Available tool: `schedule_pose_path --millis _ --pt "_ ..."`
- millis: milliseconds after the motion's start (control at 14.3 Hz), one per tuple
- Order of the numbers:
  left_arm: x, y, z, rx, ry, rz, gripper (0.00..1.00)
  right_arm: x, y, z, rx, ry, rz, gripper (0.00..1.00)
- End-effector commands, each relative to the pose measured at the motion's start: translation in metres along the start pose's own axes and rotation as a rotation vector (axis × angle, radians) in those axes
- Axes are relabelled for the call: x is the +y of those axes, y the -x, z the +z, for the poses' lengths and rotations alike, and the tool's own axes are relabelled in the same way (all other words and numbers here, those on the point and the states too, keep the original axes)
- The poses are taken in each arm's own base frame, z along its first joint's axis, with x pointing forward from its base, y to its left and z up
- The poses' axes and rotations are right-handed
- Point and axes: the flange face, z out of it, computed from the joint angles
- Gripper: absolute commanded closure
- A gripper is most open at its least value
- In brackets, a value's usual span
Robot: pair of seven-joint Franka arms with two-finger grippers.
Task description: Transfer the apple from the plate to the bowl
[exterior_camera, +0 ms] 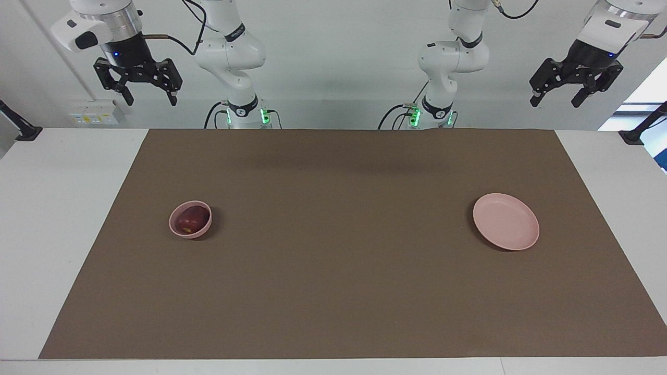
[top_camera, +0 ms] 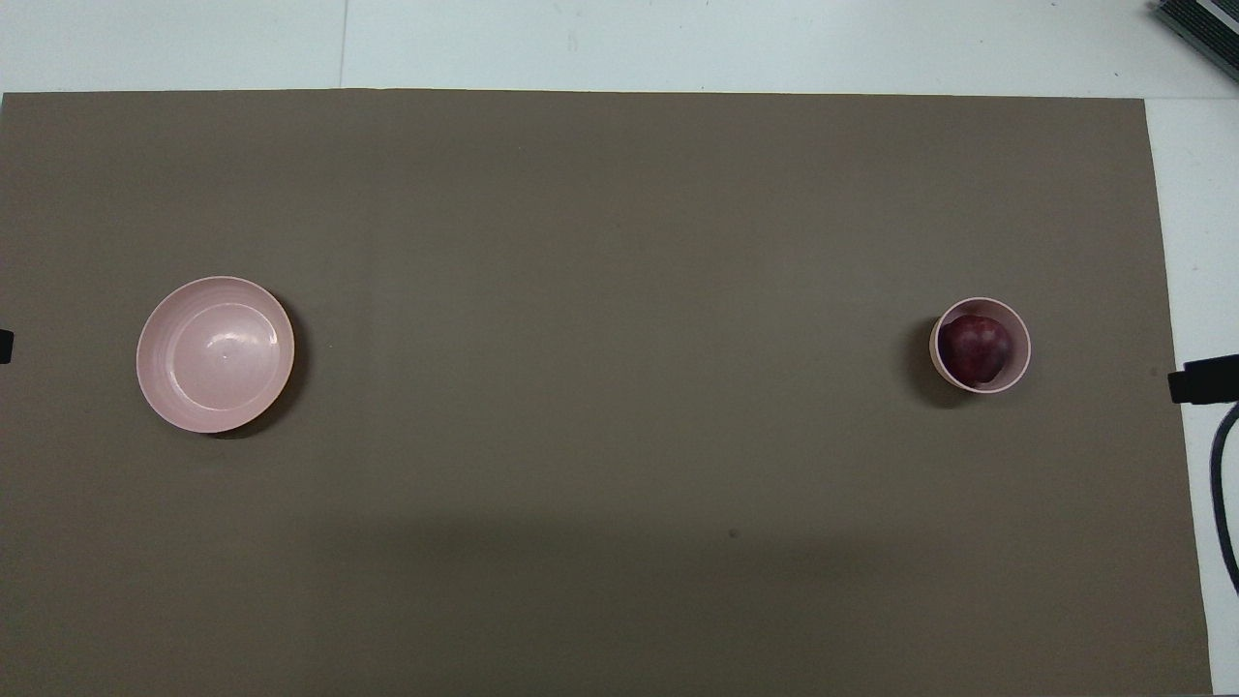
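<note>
The dark red apple lies inside the small deep pink bowl, toward the right arm's end of the brown mat. The wide flat pink plate sits bare toward the left arm's end. My right gripper hangs open and high over the table's edge at the right arm's end, holding nothing. My left gripper also hangs open and high, off the mat at the left arm's end, with nothing between its fingers. In the overhead view only a dark tip shows at each side edge, with a cable at the right one.
A brown mat covers most of the white table. Black clamp mounts stand at both ends of the table near the robots. A dark grey object lies at the corner farthest from the robots.
</note>
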Motion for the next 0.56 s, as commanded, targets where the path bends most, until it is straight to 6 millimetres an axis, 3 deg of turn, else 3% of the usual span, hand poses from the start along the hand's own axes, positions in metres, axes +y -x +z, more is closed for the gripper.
schedule_pose_path --millis 0,489 --pt "-0.0032 0.0077 0.0008 0.002 -0.001 -0.001 0.0 -0.0044 0.0069 0.0007 -0.001 -0.049 -0.025 0.0" --pt "-0.0039 0.0094 0.0006 0.0 -0.001 -0.001 0.0 -0.0069 0.0076 0.0039 -0.003 -0.036 -0.026 0.0"
